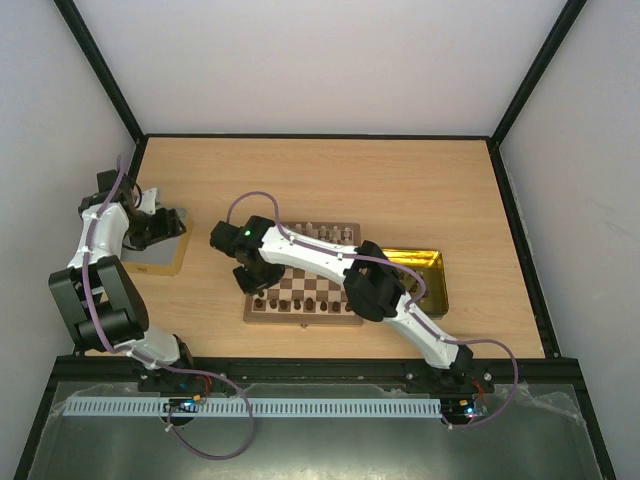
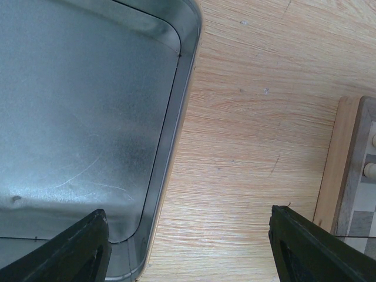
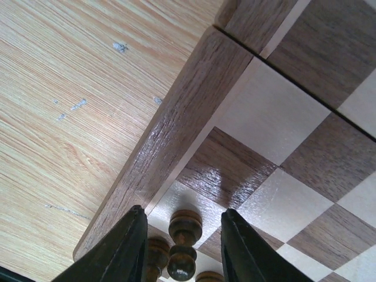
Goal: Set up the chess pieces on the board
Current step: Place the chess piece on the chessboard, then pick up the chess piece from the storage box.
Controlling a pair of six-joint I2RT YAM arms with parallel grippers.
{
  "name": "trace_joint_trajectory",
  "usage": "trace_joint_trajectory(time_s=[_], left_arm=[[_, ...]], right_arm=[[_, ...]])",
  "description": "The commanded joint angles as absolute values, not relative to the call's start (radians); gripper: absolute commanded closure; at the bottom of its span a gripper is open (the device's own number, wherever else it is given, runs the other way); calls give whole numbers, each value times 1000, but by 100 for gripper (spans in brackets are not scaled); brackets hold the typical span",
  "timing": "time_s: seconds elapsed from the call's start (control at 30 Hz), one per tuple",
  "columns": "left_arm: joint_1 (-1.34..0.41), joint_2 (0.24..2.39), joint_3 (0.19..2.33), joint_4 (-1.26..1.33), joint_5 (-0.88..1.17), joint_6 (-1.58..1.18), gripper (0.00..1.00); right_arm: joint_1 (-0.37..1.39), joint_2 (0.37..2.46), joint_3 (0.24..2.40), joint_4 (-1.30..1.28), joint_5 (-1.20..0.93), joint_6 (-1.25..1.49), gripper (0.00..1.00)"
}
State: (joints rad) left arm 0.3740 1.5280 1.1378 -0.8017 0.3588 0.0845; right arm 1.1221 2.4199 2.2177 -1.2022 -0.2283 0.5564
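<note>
Pale wooden table carrying square chequered wooden chessboard centrally. Left gripper hovering over silver metal tray rim, fingers gaping wide. Right gripper straddling dark brown turned chessman by board's left edge, fingers parted, not pinching.

On the chequered wooden board, dark chess pieces line the near edge; pale pieces stand upright along the far edge.
</note>
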Motion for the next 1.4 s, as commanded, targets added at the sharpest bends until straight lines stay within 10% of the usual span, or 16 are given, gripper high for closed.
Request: trace_joint_trajectory(time_s=[0.0, 0.33, 0.93, 1.37], left_arm=[[371, 1530, 1123, -805, 370, 80, 26], [371, 1515, 1121, -808, 363, 86, 26], [327, 1497, 1112, -805, 363, 86, 26], [296, 1494, 1113, -805, 338, 82, 26]], right_arm=[[1110, 2430, 2272, -1226, -187, 552, 67], [1035, 2322, 2276, -1242, -96, 560, 70], [501, 1560, 1277, -1033, -13, 626, 65], [361, 1570, 1098, -907, -132, 597, 67]])
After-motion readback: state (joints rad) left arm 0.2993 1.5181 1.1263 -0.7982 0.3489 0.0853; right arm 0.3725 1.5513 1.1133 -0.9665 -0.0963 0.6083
